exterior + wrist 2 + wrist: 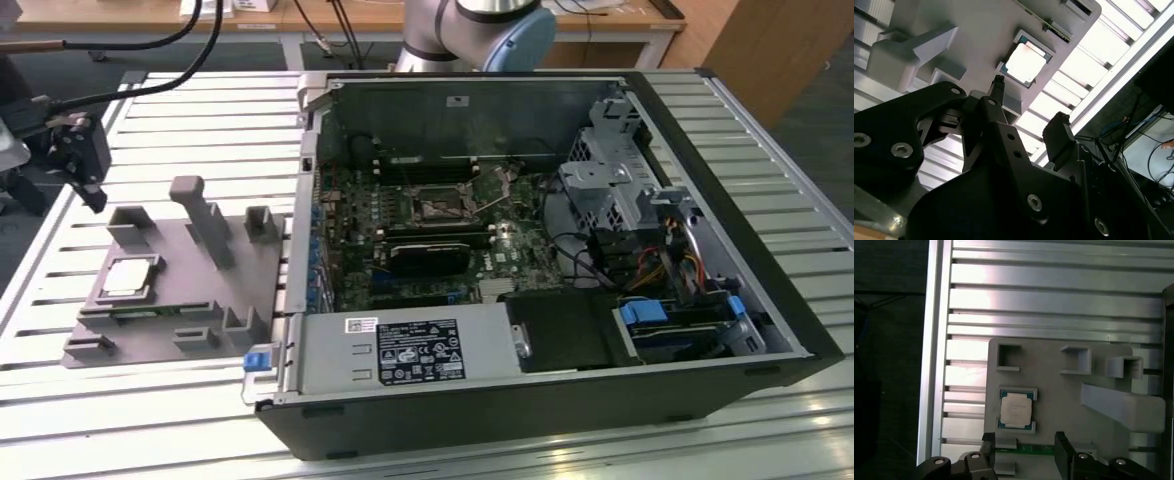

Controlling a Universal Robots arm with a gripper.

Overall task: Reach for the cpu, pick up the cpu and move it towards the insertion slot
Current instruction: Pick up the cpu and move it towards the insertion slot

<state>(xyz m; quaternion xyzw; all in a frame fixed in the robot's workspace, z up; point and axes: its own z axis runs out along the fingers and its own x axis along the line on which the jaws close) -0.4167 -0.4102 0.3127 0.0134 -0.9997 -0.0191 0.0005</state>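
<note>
Desk (200, 110): one, slatted metal, carries everything.

Open computer case (561, 405): one. It sits well off to the side of the jaws, towards the exterior view's right.

Grey fixture plate (187, 300): one, with several raised blocks and posts. It lies under and just ahead of the jaws.

Gripper (83, 170): one, two fingers (988, 441). In both wrist views the jaws are apart and empty, nothing between them.

Insertion slot (438, 203): one, a dark square socket with a metal frame, on the board inside the case. It is far from the jaws and unoccupied as far as I can tell.

Cpu (1015, 409): one, lying flat in a shallow pocket of the fixture. It is just beyond the fingertips, roughly in line with the gap between them, not touching. It is also seen past the gripper (1028, 102) in the second wrist view, cpu (1025, 62) below the tips. In the exterior view the cpu (130, 277) is lower than the jaws and clearly apart from them.

Stage: reaching, no contact yet.

Handling, as a judgement:
- The cpu is light, thin and stiff.
- The smooth metal top is likely slippery.
- The underside is probably delicate, so no hard squeeze and no tilt.
- Best hold is on two opposite side edges, kept level.
- The pocket's corner pieces leave little room for the jaws.
</note>
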